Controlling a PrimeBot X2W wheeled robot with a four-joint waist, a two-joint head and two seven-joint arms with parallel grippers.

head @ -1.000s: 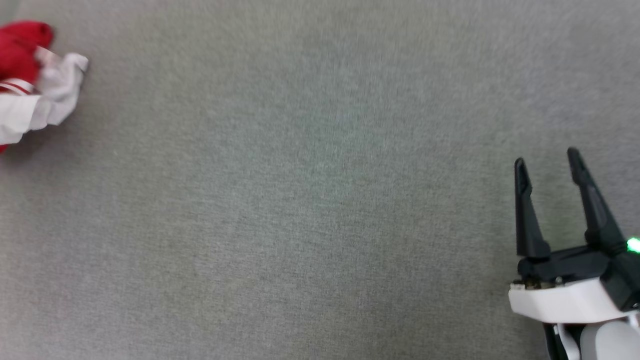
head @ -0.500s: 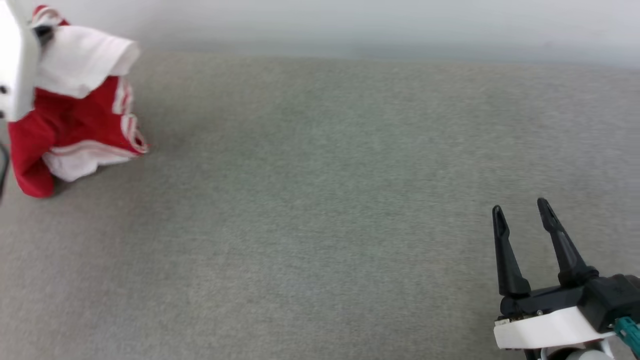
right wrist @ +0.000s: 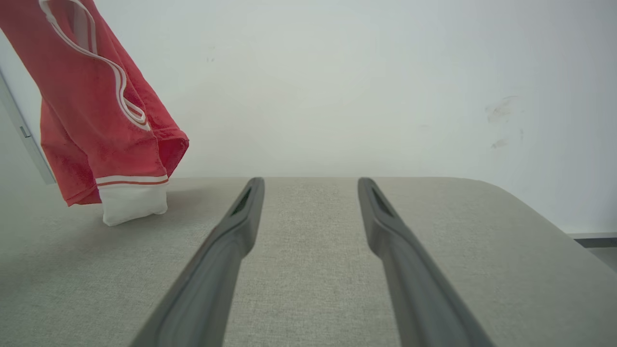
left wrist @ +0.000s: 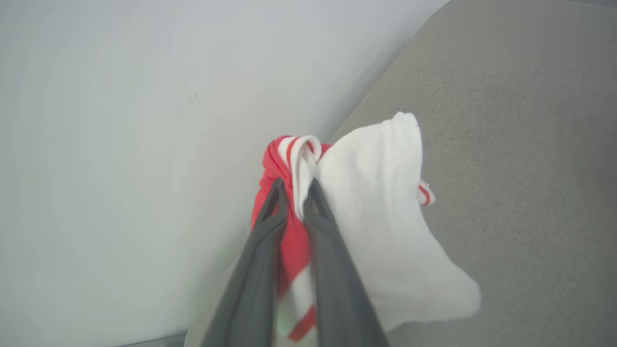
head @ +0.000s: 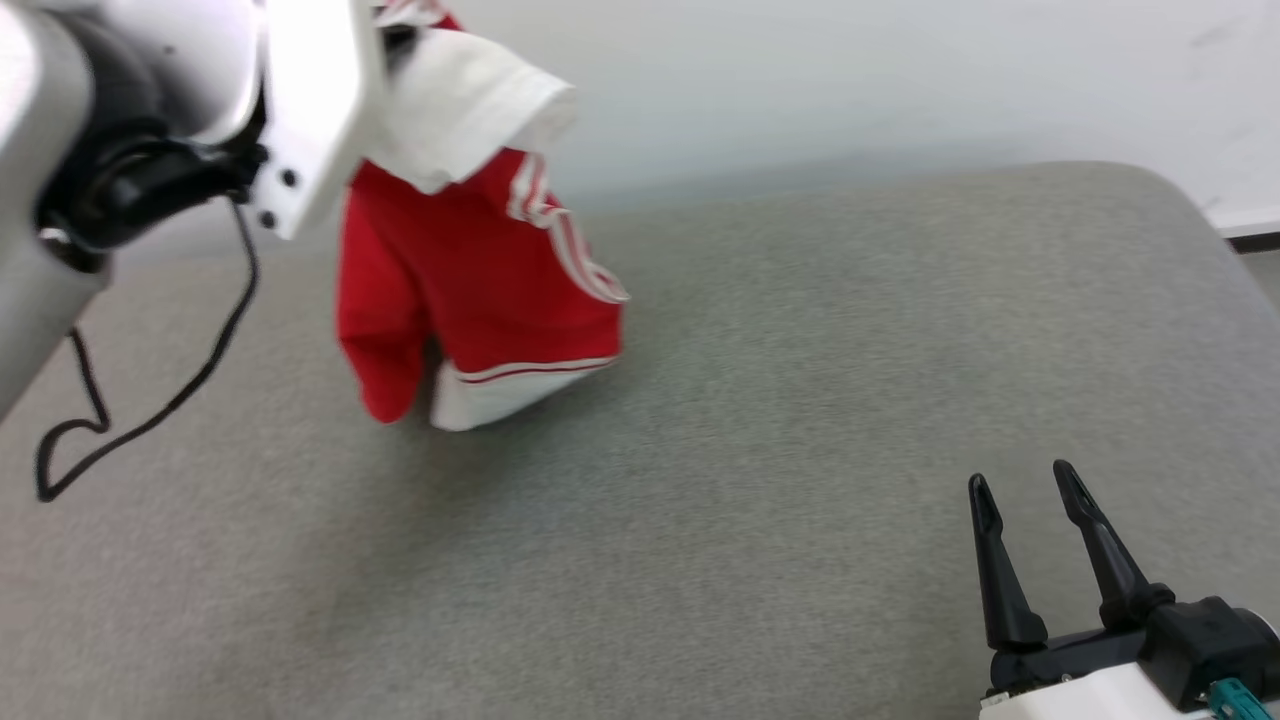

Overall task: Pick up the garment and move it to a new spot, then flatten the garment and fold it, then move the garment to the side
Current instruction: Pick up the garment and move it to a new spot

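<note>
My left hand (left wrist: 295, 184) is clamped on a bunched fold of the garment (head: 470, 270), holding it high so the fabric hangs free for relocation. Its lowest sleeve is at or just above the desk (head: 800, 450), far left. My right hand (head: 1020, 476) rests well apart, 2 fingers spread, empty.

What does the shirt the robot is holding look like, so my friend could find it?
Start at the big grey padded surface and look to its far left, by the pale wall. There the left tool pinches the garment, which hangs bunched. It is the one red thing, with white parts and striped trim.
</note>
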